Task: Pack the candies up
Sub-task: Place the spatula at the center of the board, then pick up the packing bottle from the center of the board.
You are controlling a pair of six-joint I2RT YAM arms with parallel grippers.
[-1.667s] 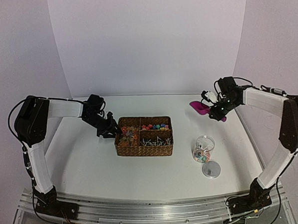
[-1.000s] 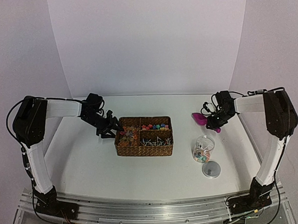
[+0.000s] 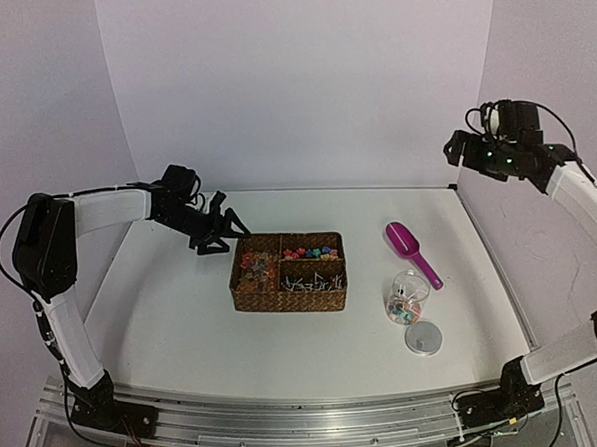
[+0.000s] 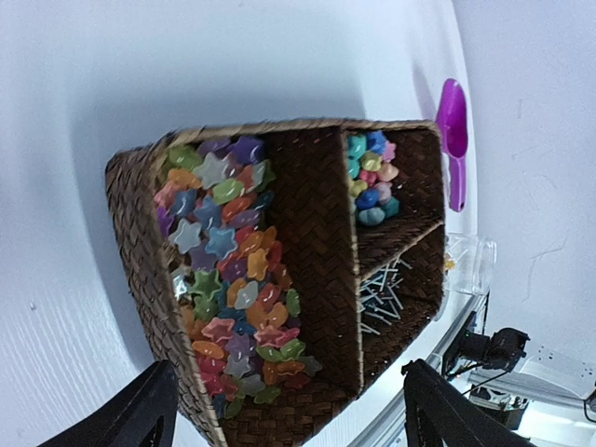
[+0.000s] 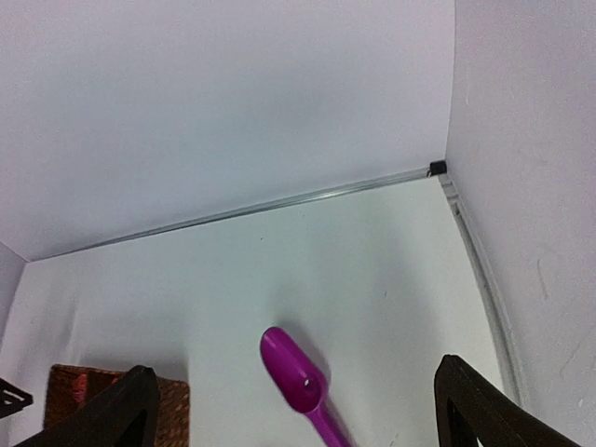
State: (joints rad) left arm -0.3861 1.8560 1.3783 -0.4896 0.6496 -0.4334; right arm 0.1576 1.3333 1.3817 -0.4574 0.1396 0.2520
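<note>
The candies fill a woven basket (image 3: 286, 274): star-shaped ones (image 4: 228, 270) in the left part, small round ones (image 4: 371, 182) at the back right and thin white sticks at the front right. More candies lie in a clear jar (image 3: 408, 298). A magenta scoop (image 3: 412, 248) lies empty on the table behind the jar, and the right wrist view shows the scoop (image 5: 296, 382) too. My left gripper (image 3: 221, 235) hovers open by the basket's far left corner, holding nothing. My right gripper (image 3: 462, 152) is open, raised high at the back right.
The jar's round lid (image 3: 423, 338) lies on the table in front of the jar. White walls close the table at the back and on both sides. The metal rail (image 3: 309, 418) with both arm bases runs along the near edge.
The right gripper has opened and let go of the scoop, which now lies on the table, and that arm has risen up and back. The left gripper has opened wider and risen a little.
</note>
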